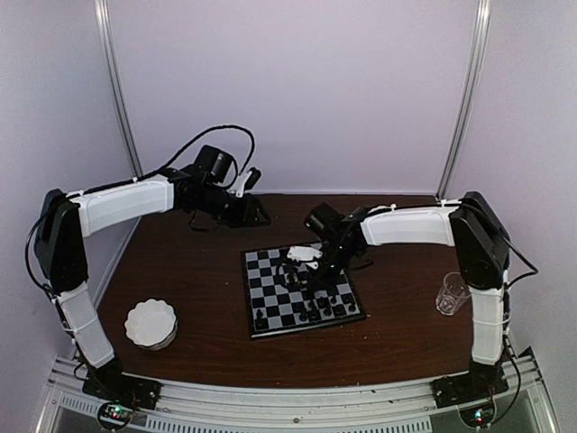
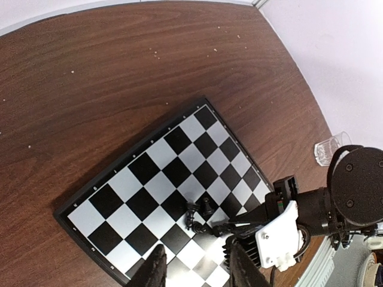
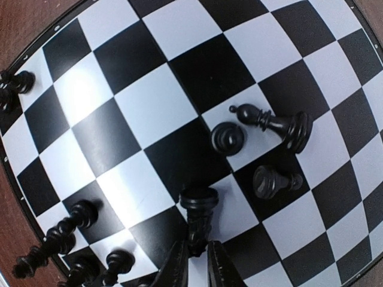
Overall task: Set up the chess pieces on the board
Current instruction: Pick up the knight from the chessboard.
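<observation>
Left claw (image 2: 196, 257) agape, right claw (image 3: 196, 254) tight.

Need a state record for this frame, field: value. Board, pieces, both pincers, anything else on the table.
board: flat on the brown table, centre, below the right arm
right pincer: low over the board, fingers closed on one black piece
loose pieces: three near mid-board, two of them on their sides; more bunched along the near edge
left pincer: open, empty, raised toward the back of the table
other: white scalloped dish near left; clear glass near right
</observation>
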`<state>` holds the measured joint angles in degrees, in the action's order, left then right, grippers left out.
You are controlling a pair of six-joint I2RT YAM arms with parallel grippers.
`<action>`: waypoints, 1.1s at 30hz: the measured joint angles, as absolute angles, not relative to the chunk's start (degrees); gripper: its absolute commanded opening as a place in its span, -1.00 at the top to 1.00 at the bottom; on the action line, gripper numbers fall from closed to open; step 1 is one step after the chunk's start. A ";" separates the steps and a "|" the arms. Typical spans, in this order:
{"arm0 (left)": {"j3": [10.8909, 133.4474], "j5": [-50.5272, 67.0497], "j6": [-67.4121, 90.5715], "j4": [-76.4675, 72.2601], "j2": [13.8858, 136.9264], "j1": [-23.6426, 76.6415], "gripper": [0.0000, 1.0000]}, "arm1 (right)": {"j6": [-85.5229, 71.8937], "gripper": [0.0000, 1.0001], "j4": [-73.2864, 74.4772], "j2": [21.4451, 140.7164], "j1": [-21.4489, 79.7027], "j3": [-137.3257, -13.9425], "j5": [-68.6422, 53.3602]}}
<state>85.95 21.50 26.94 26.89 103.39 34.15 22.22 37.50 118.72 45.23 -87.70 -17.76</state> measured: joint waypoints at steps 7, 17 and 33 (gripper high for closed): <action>85.91 23.53 26.96 26.13 103.59 35.29 0.27 | 23.11 0.78 38.30 112.86 45.23 -85.60 -17.78; 85.82 25.34 26.89 25.26 104.57 36.82 0.27 | 25.23 0.49 36.99 111.39 45.12 -82.46 -19.53; 85.82 24.21 26.48 25.30 104.57 36.82 0.27 | 25.63 0.41 37.21 118.96 45.12 -87.57 -21.19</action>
